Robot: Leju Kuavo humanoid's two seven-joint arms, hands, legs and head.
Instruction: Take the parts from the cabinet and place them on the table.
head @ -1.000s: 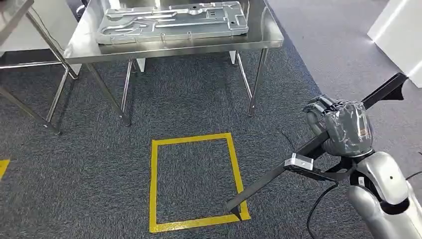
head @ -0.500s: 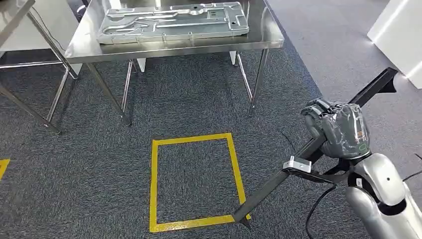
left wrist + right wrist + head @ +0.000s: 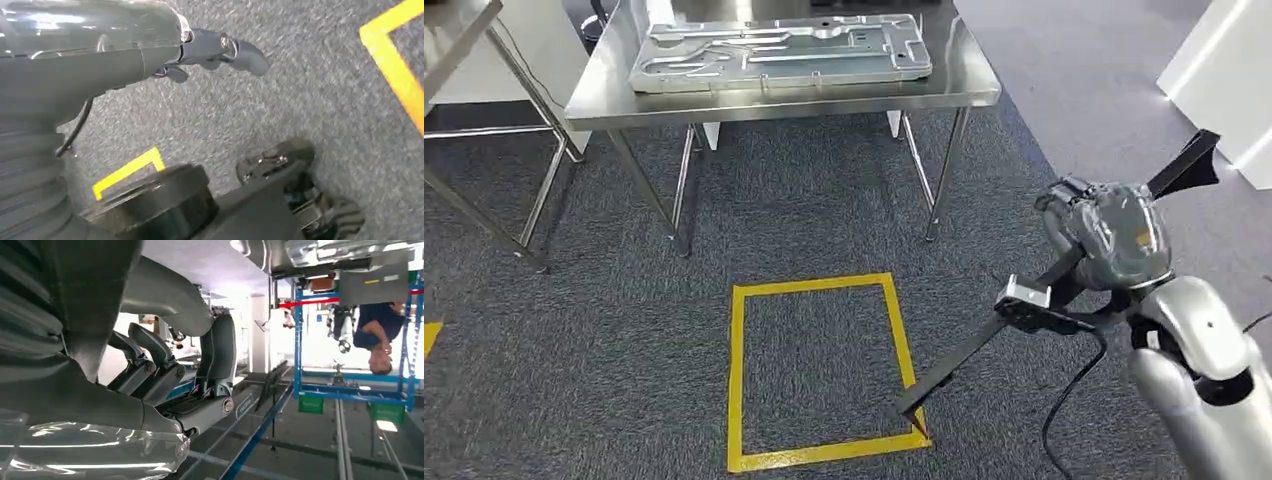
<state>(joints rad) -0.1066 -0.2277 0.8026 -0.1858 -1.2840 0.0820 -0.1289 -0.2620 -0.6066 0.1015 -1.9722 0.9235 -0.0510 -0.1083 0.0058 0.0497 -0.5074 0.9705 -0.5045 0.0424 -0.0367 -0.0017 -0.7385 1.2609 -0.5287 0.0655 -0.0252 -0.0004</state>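
steel table [image 3: 784, 100] at upper left of head view: smooth brushed top, thin tube legs, a flat stamped grey metal panel [image 3: 779, 50] with raised ribs lying on it, near the front edge. grey looped carpet [image 3: 624, 330] lies open between table and robot, with a yellow tape rectangle [image 3: 736, 380] on it. right hand [image 3: 1109, 245] at right, plastic-wrapped, fingers clamped round a long black angular part [image 3: 984, 345]; part slants, low tip over the tape's near corner. left wrist view: left hand [image 3: 210, 50] above carpet, fingers together, curled, holding nothing. right wrist view: dark fingers [image 3: 150, 365] curled; a person [image 3: 380, 335] by a blue rack [image 3: 350, 390].
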